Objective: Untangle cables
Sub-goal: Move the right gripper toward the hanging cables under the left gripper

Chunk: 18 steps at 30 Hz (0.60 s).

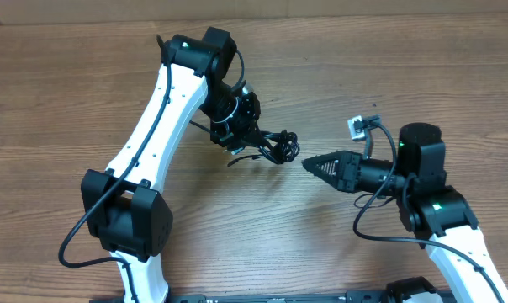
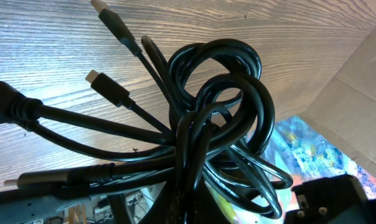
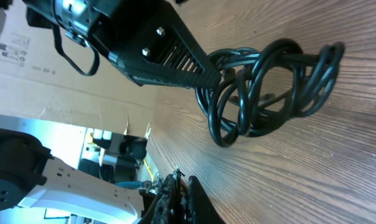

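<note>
Pinching the knotted cables (image 1: 277, 148) at the middle of the bench (image 1: 69, 84), the left tool (image 1: 256, 137) apparently anchored them for the right tool (image 1: 308, 164), which sat just beside them, pressed together and empty.

Premises are assessed as a robotics laboratory or test workspace. Two white-and-black robot arms, the left arm (image 1: 163, 93) and the right arm (image 1: 464, 265), are mounted at a wood-grain table (image 1: 69, 84). Cardboard sheeting (image 3: 32, 74) bearing shipping marks is recorded at upper left of the right wrist view. Blurred equipment clutter (image 3: 122, 146) is noted at lower left.
</note>
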Each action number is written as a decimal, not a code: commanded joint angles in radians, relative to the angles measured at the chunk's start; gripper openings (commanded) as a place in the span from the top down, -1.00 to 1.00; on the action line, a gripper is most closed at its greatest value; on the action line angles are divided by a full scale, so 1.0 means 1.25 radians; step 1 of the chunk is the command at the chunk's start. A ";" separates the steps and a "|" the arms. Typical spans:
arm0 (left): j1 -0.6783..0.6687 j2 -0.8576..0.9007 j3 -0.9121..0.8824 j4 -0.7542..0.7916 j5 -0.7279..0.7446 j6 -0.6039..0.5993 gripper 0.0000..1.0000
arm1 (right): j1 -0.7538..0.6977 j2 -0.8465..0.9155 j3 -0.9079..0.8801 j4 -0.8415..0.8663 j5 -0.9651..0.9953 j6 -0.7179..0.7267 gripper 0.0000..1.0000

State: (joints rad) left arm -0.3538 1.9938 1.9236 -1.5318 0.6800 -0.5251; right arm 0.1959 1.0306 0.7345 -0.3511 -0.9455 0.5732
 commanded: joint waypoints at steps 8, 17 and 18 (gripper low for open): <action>-0.026 -0.001 0.021 0.020 0.074 0.075 0.91 | 0.049 0.026 0.018 0.074 0.066 -0.001 0.92; -0.026 -0.001 0.021 0.017 0.221 0.308 0.92 | 0.049 0.026 0.018 0.164 -0.021 0.000 0.92; -0.026 -0.001 0.021 0.014 0.227 0.329 0.92 | 0.049 0.026 0.018 0.190 -0.045 0.000 0.93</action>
State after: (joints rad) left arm -0.3801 1.9942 1.9244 -1.5078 0.8551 -0.2657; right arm 0.2512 1.0615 0.7345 -0.1654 -0.9150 0.5762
